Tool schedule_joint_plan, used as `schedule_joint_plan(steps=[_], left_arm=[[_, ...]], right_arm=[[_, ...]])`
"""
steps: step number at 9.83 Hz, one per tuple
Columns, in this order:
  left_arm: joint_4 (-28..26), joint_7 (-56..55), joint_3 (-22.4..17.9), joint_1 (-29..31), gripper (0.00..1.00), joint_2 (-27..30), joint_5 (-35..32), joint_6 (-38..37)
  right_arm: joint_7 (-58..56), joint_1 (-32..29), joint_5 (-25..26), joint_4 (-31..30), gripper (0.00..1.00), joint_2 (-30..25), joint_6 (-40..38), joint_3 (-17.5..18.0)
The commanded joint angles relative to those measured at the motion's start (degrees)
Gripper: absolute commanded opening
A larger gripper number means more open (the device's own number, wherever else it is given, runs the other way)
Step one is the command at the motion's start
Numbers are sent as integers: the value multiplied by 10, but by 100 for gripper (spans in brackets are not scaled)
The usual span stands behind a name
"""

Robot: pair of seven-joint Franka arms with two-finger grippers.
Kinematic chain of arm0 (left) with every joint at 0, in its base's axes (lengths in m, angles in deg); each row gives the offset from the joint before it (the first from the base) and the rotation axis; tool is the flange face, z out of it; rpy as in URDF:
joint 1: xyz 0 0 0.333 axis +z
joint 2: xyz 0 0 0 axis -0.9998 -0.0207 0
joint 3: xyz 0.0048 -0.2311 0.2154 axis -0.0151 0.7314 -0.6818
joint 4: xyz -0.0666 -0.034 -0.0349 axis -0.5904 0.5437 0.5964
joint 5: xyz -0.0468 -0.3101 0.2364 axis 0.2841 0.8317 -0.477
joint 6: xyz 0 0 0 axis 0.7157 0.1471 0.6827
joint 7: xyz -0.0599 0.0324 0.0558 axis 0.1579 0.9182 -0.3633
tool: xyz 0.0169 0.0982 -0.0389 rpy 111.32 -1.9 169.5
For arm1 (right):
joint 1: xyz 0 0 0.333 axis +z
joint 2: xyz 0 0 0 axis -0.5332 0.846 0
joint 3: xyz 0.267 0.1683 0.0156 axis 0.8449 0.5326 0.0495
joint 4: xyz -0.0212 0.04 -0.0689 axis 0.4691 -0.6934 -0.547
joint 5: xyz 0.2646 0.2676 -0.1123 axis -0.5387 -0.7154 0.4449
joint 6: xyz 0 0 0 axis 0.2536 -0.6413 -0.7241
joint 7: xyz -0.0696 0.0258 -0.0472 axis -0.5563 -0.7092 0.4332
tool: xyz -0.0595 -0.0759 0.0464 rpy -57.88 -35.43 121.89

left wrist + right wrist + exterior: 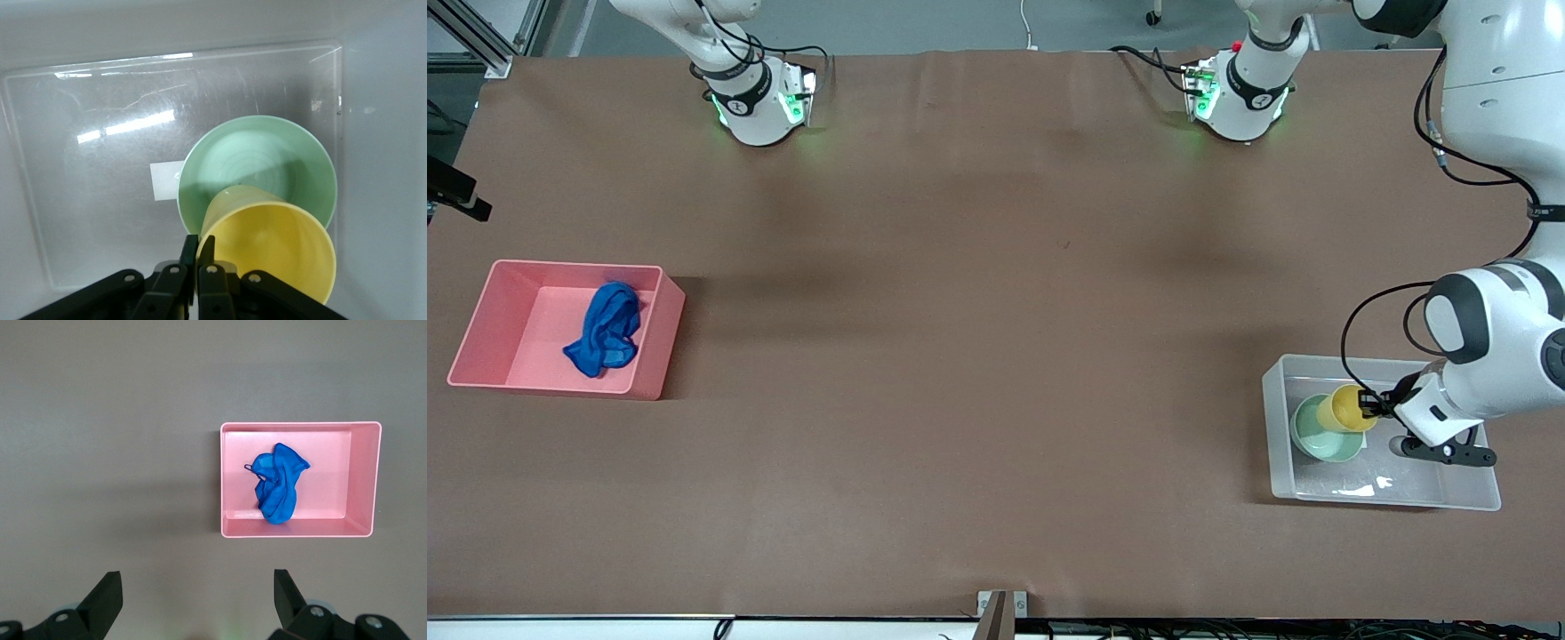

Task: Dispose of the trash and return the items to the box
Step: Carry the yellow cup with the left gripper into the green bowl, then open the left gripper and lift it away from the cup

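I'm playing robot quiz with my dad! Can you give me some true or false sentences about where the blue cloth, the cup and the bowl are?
1. The blue cloth lies in the pink bin. True.
2. The yellow cup stands on the bare table. False: the left tool is shut on its rim, over the green bowl.
3. The green bowl sits in the clear box. True.
4. The right tool holds the blue cloth. False: it is open and holds nothing, high over the table.
5. The clear box is at the right arm's end of the table. False: it is at the left arm's end.
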Motion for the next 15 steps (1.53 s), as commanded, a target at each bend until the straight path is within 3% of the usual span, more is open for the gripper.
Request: schedule_joint_plan(steps=[1,2,3,5,8,11,13,15], left_arm=[[8,8,-2,-5,44,-24,11,12],[8,7,-2,-6,90,-19,10,11],[8,-1,-1,-9,97,-2,5,6],[-8,-1,6,-12,100,74,1,-7],[-14,-30,30,-13,100,206,-2,-178],[-27,-90,66,-12,100,344,-52,-316],[-25,-136,85,-11,100,382,-52,-340],[19,-139,90,-13,100,376,-51,-355]], right_arm=[[-7,-4,4,1,100,-2,-8,1],[-7,-4,4,1,100,-2,-8,1],[-7,-4,4,1,100,-2,-8,1],[-7,-4,4,1,100,-2,-8,1],[-7,-4,4,1,100,-2,-10,0],[-7,-4,4,1,100,-3,-10,0],[-7,-4,4,1,100,-2,-10,0],[-6,-3,5,0,100,-3,-9,0]])
